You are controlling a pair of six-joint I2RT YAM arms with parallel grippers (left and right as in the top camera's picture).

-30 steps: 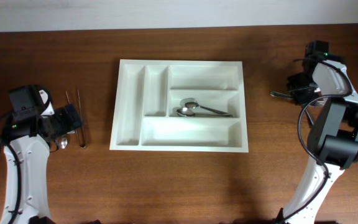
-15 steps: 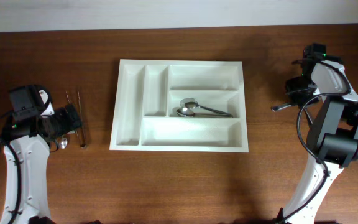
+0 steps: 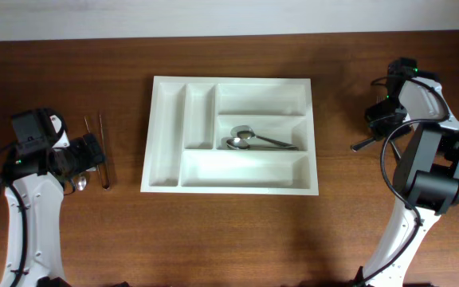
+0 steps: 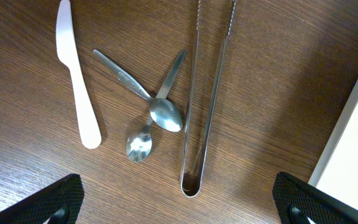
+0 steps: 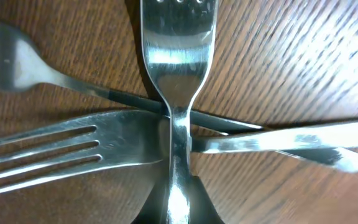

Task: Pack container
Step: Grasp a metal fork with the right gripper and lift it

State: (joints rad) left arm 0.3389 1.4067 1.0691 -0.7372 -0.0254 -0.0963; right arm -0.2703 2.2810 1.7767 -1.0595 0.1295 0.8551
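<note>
The white five-compartment container (image 3: pixel 228 80) lies at the table's centre, with two metal spoons (image 3: pixel 249 140) in its middle right compartment. My right gripper (image 3: pixel 379 113) is to the right of the container, shut on a metal fork (image 5: pixel 178 37) whose handle runs between the jaws (image 5: pixel 178 208). The fork's end shows in the overhead view (image 3: pixel 362 145). My left gripper (image 3: pixel 90 151) is open and empty to the left of the container, its fingers (image 4: pixel 179 208) spread above the wood.
Under the held fork lie two more forks (image 5: pixel 61 149) (image 5: pixel 5 62). Below the left gripper lie a white plastic knife (image 4: pixel 76 81), two crossed spoons (image 4: pixel 165 113) (image 4: pixel 138 146), metal tongs (image 4: pixel 204 99) and the container's edge (image 4: pixel 353 124).
The fork's end by my right gripper has swung toward the table's front, and that gripper has shifted a little. The left arm and the container have not moved.
</note>
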